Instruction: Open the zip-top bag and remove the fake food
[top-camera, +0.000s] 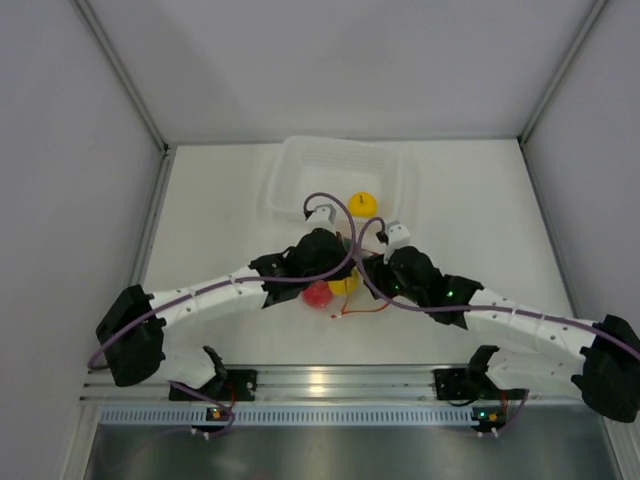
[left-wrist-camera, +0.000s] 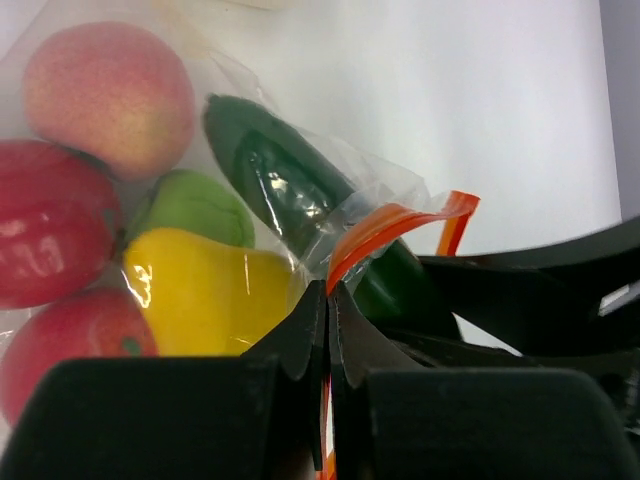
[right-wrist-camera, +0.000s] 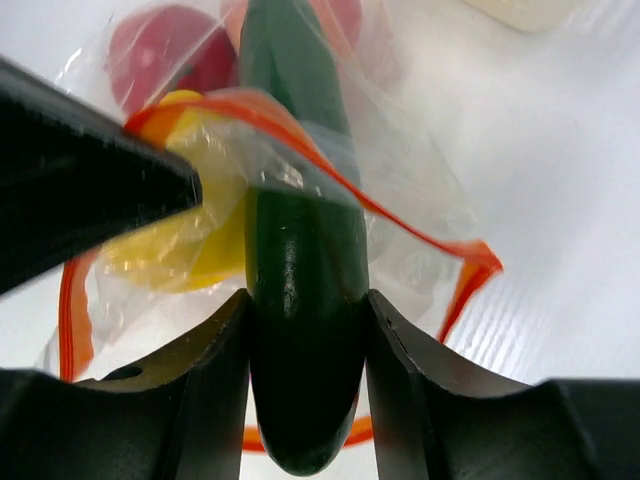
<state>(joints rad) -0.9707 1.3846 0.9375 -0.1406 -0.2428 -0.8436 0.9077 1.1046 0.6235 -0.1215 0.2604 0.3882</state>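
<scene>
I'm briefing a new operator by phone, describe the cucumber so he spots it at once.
In front of the white basket, where both arms meet, is the clear zip-top bag with an orange-red strip. Poking out of its mouth, gripped by the right end effector, is the cucumber: the only long, dark green piece, its neighbours being plump and red, pink, yellow or light green.
</scene>
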